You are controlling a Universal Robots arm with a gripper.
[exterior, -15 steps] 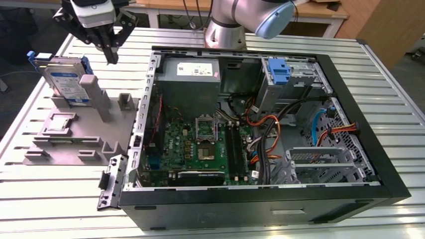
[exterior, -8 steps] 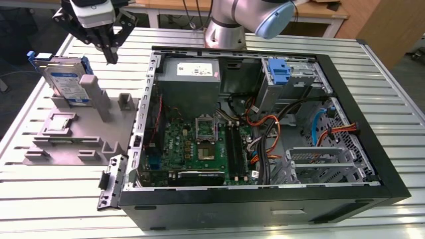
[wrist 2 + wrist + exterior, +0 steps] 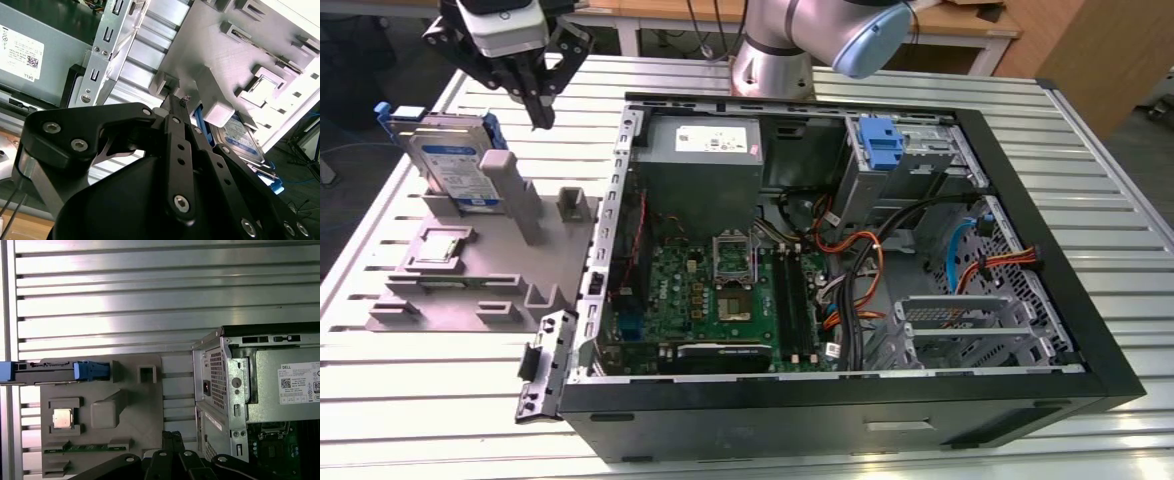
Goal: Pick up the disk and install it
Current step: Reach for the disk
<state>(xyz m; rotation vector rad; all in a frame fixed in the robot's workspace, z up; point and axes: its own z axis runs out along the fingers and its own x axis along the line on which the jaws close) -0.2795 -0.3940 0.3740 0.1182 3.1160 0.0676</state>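
Holding the disk (image 3: pixel 454 160): a grey fixture (image 3: pixel 467 275), with the drive standing on edge in a slot at its far end, white-and-blue label showing in the exterior view.
Disk from above: edge-on in the first wrist view, blue plastic at both ends.
Gripper (image 3: pixel 542 118): hangs over the fixture's far edge, near the disk's upper corner on the exterior view's right, apart from it.
Jaws: pressed together, tips pointing down, pinching nothing.
Fixture's other load: a small square chip (image 3: pixel 440 247) lying flat in a pocket.
Computer case (image 3: pixel 1067 330): open, lying on its side just beside the fixture, on the exterior view's right.
Inside the case: a green motherboard (image 3: pixel 720 300), a grey metal box (image 3: pixel 700 150) with a white sticker, and a bare blue clip (image 3: pixel 881 140).
Counter (image 3: pixel 400 400): ribbed metal, carrying fixture and case.
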